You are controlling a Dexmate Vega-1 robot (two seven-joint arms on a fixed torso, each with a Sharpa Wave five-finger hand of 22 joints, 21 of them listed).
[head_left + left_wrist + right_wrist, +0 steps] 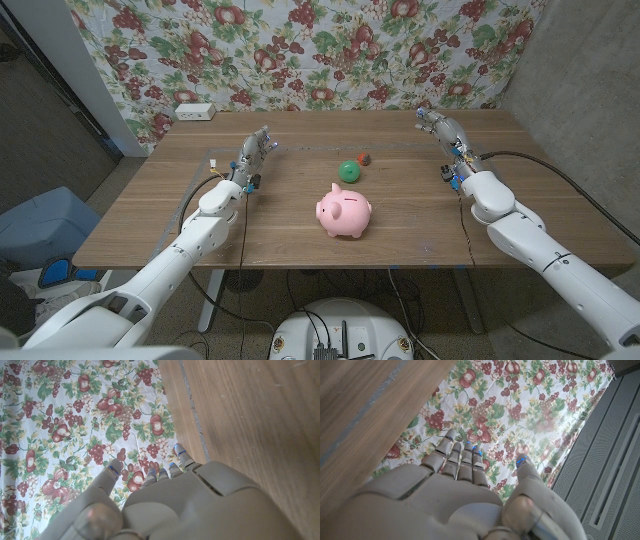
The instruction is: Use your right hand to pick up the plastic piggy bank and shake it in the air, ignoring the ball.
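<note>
Your arms are cut off at the bottom corners of the head view, so you see only forearms and hands. Both hands are small there; finger detail is hard to read.

Nearest you, the pink piggy bank [345,212] stands upright on the wooden table [300,250], between the two hands and nearer the front edge than either of them. Its far side is hidden. It is well apart from your right hand [440,130], which holds nothing, fingers extended toward the far edge. The pig sits inboard of that hand and closer to you.

Just beyond the pig, near but not touching, is the green ball [348,170], with a small reddish-brown object [364,158] just beside it on the far side; what that object is cannot be made out.

Your left hand [258,145] is also released, fingers straight, well apart from the pig on the other side.

The right wrist view shows the right hand [465,505] with fingers together and thumb apart, grasping nothing, against the fruit-print cloth [520,415]. The left wrist view shows the same of the left hand [170,505]. A white box [195,111] lies at the far left corner of the table.
</note>
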